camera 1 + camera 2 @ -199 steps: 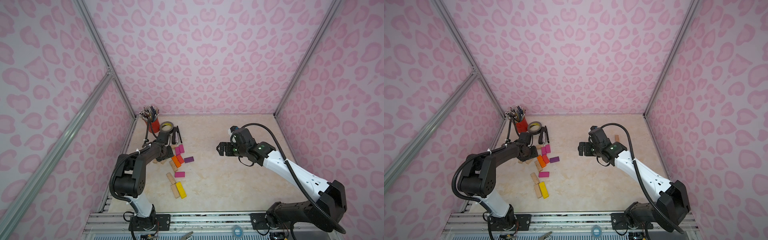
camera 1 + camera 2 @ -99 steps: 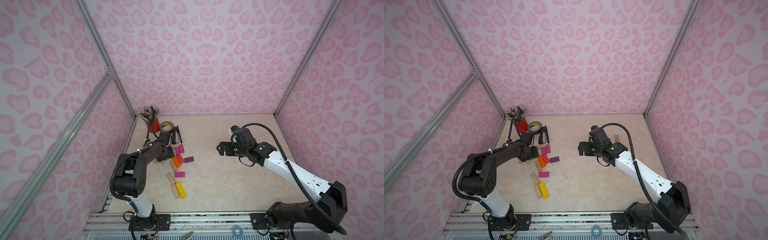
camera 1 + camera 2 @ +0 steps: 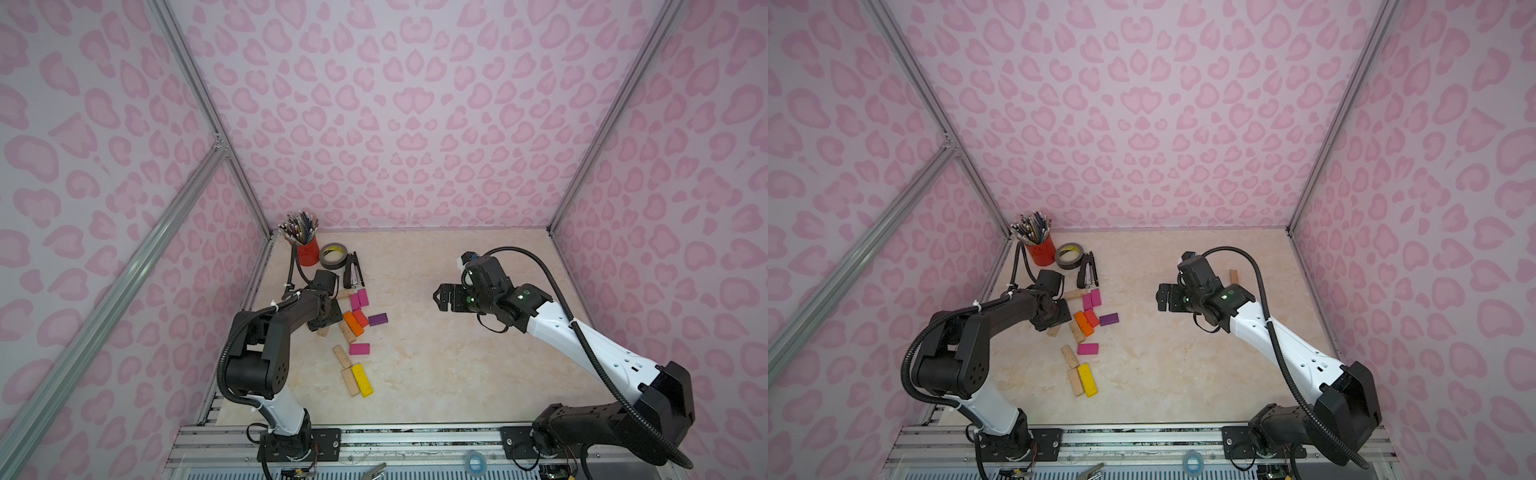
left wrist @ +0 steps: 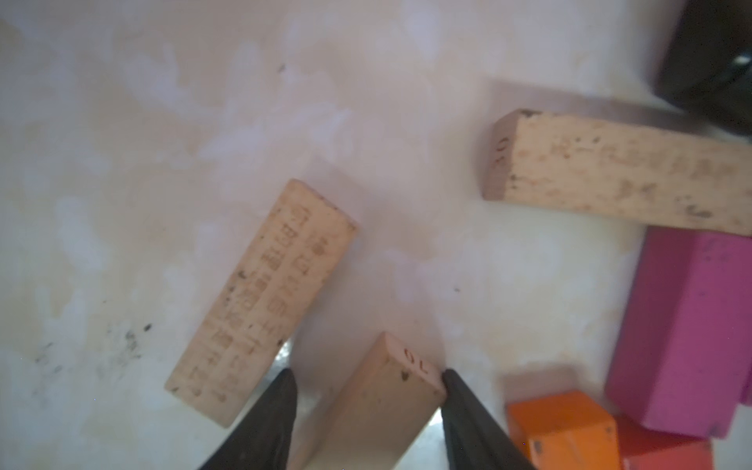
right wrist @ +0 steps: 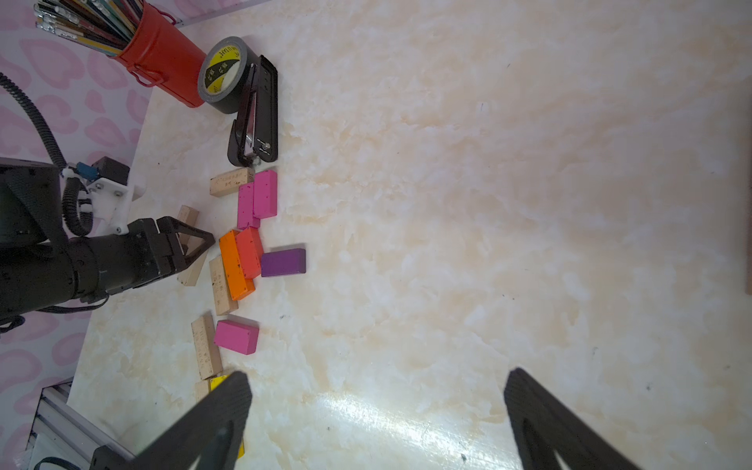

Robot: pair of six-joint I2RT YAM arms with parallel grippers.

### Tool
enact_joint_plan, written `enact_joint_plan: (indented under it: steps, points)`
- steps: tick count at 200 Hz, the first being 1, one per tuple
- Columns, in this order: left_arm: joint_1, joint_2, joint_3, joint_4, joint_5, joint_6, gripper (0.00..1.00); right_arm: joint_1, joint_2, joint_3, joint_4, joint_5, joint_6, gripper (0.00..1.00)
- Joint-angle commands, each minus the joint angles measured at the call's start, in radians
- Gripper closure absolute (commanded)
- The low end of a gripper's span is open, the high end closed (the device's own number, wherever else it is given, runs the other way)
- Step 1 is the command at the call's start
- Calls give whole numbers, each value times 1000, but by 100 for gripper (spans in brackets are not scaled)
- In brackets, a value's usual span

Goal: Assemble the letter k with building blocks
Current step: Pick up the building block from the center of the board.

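1. Straddling a plain wood block (image 4: 378, 407) with a number stamped on its end, the left gripper (image 4: 366, 372) has one finger (image 4: 468, 411) against the block's corner. The other finger stands clear of it, so the block is only bracketed, not clamped. It appears to rest on the table (image 3: 436, 374).
2. Since a second ago this arm has shifted slightly. In both top views the block's end pokes out at 6 o'clock of the gripper, as it did then.
3. At 3 o'clock of that block lie the orange block (image 3: 351, 324) and red block (image 3: 360, 318), side by side and touching. The purple block (image 3: 378, 319) is just past them.
4. The two pink blocks (image 3: 359, 300) sit at 1 o'clock.
5. A printed wood block (image 4: 262, 301) lies just beside the bracketed one.
6. Toward 6 o'clock the string runs on to a magenta block (image 3: 359, 349) and a yellow block (image 3: 361, 379), with bare wood pieces alongside. None of the blocks has changed place.
7. The right gripper (image 5: 376, 376) hangs over bare table at 3 o'clock of the cluster, well apart from it. Its jaws are spread wide with nothing between them, and its pose matches the earlier frames.
8. A lone wood block (image 3: 1234, 276) lies at 2 o'clock of that gripper.
9. At 12 o'clock of the cluster stand the stapler (image 3: 352, 270), tape roll (image 3: 332, 255) and pencil cup (image 3: 307, 251), all unmoved.
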Motion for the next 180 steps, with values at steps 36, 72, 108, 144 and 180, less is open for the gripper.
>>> enact_joint_plan:
  steps: [36, 72, 108, 144, 180]
  points:
    - [0, -25, -29, -1, 8, -23, 65, -1, 16, 2, 7, -10, 4, 2]
    - [-1, -124, -29, 10, 47, -40, 80, -2, 16, -1, 2, 17, 19, 2]
    - [-97, -258, 56, -22, 66, -107, 84, -18, 1, -23, -6, 78, 54, 2]
    - [-348, -187, 228, -39, 21, -179, 85, -88, -36, -64, -5, 94, 67, 2]
    - [-562, 46, 479, -50, -45, -190, 85, -185, -130, -126, -60, 134, 57, 3]
